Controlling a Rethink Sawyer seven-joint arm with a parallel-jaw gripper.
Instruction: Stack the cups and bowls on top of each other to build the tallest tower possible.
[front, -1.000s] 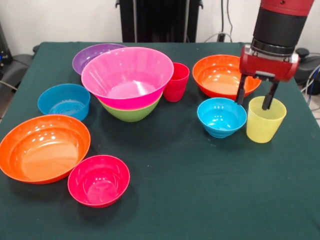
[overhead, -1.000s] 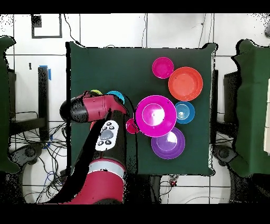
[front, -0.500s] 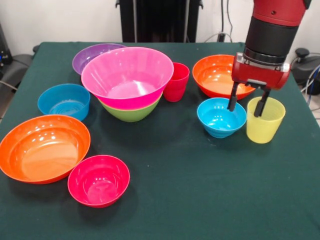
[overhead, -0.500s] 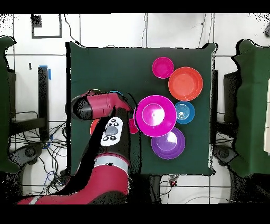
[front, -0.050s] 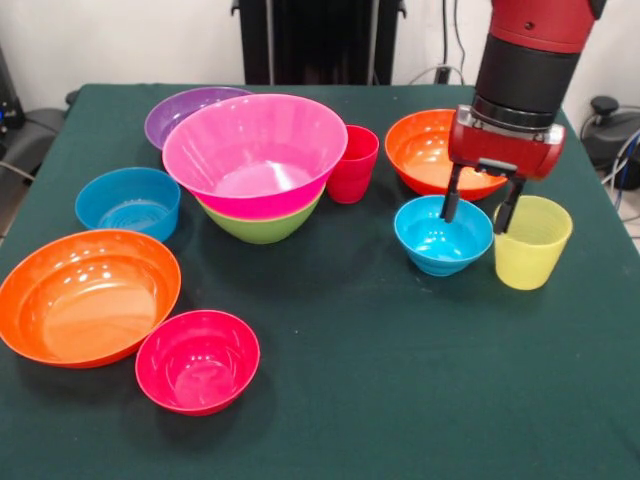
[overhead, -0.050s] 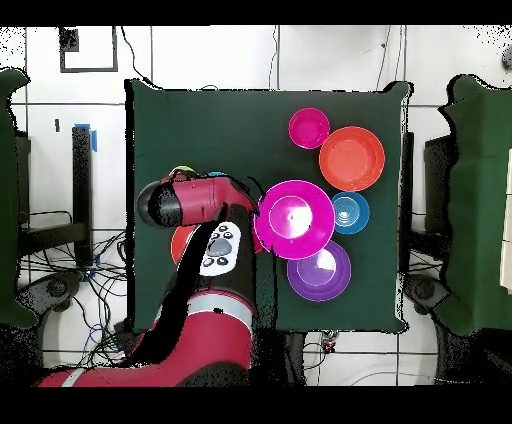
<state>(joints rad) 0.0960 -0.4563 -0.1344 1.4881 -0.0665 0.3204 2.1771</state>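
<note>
A: Front view?

B: The gripper (front, -0.050s: 480, 208) is hanging with fingers apart, empty, between the small blue bowl (front, -0.050s: 443, 235) and the yellow cup (front, -0.050s: 531, 241), toward the tabletop's (front, -0.050s: 400, 380) right edge. The tower (front, -0.050s: 256, 160) is sitting near the far edge.

A: Handling?

B: The cup is looking light, thin, glossy, likely slippery; I judge the rim wall the place to pinch.

A: Overhead?

B: The arm (overhead, -0.050s: 200, 205) is covering cup and gripper; only the layout is showing.

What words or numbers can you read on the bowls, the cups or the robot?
None can be read.
The bowls, such as the big pink bowl, and the yellow cup and red cup are plain.
The arm's button panel may carry marks, but they are too small to read.
</note>
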